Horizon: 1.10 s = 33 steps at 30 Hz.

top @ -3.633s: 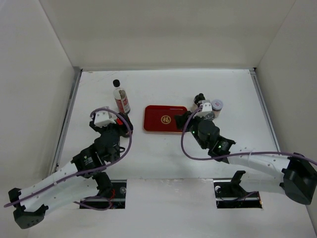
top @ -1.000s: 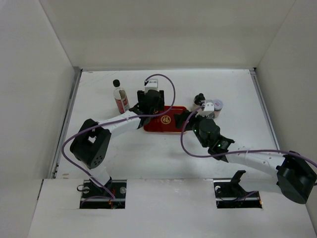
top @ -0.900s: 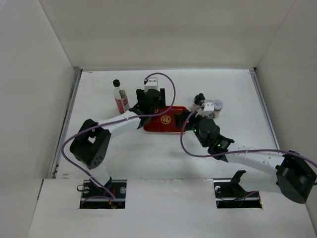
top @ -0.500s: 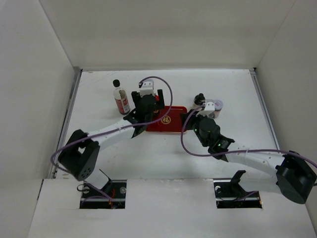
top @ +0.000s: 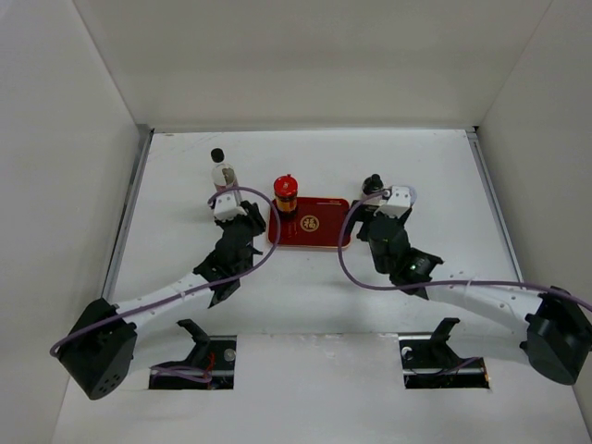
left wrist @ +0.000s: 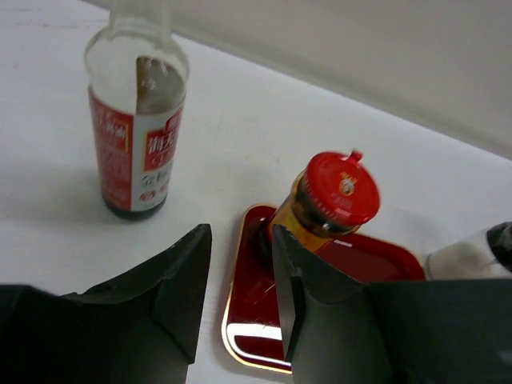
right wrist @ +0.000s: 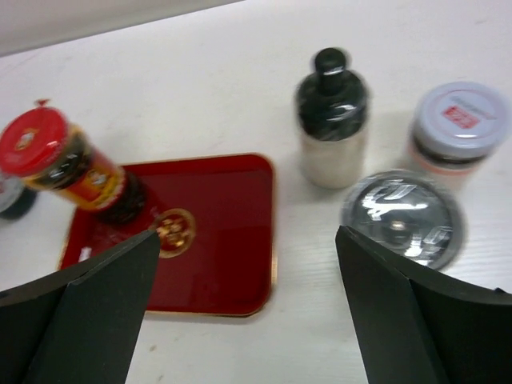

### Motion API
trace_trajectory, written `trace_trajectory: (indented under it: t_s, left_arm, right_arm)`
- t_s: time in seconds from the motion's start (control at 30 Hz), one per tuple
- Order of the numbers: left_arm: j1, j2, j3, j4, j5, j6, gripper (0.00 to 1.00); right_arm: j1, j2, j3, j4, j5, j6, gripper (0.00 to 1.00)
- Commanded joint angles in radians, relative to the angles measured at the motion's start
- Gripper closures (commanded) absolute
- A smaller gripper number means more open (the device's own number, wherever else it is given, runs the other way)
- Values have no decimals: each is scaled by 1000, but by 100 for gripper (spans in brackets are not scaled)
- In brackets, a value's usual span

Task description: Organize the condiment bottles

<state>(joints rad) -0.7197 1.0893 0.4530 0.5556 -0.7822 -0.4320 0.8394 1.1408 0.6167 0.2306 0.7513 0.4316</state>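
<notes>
The red-capped jar (top: pixel 286 194) (left wrist: pixel 332 196) (right wrist: pixel 56 164) stands on the far left corner of the red tray (top: pixel 319 233) (right wrist: pixel 208 240). Left of the tray stands the tall clear bottle (top: pixel 222 172) (left wrist: pixel 136 136). My left gripper (top: pixel 248 216) (left wrist: pixel 240 232) hangs near the tray's left edge, its jaws a little apart with nothing between them. Right of the tray are the black-capped beige bottle (top: pixel 373 183) (right wrist: pixel 332 120), the silver-lidded jar (right wrist: pixel 400 216) and the pale-lidded jar (right wrist: pixel 460 132). My right gripper (top: pixel 375 213) (right wrist: pixel 246 234) stands wide open and empty in front of them.
White walls (top: pixel 74 111) close the table on the left, back and right. A metal rail (top: pixel 129 213) runs along the left edge. Two dark cut-outs (top: pixel 203 356) at the near edge hold the arm bases.
My left arm has drawn back from over the tray toward the near left, leaving the red-capped jar standing on it, and its jaws have narrowed. My right gripper's jaws have spread wide.
</notes>
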Motion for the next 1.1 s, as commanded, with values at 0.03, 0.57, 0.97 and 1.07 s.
trace_trajectory:
  t_s: [0.03,0.57,0.97,1.07]
  left_arm:
    - [32,-32,-71,69,-26,-47,64]
    - [62,-58,-154,176,44,-39,47]
    - [76,-25,-158,196,46,-42,41]
    - [76,-32,-163,196,46,-39,40]
  right_arm:
    - [-30,-30,86,-157,224,-20,0]
    - [-228,33,132,-287,-13,-19,0]
    - [-265,145,121,-159,-75,-5,12]
    - [-268,165,132,-154,-60,-11,25]
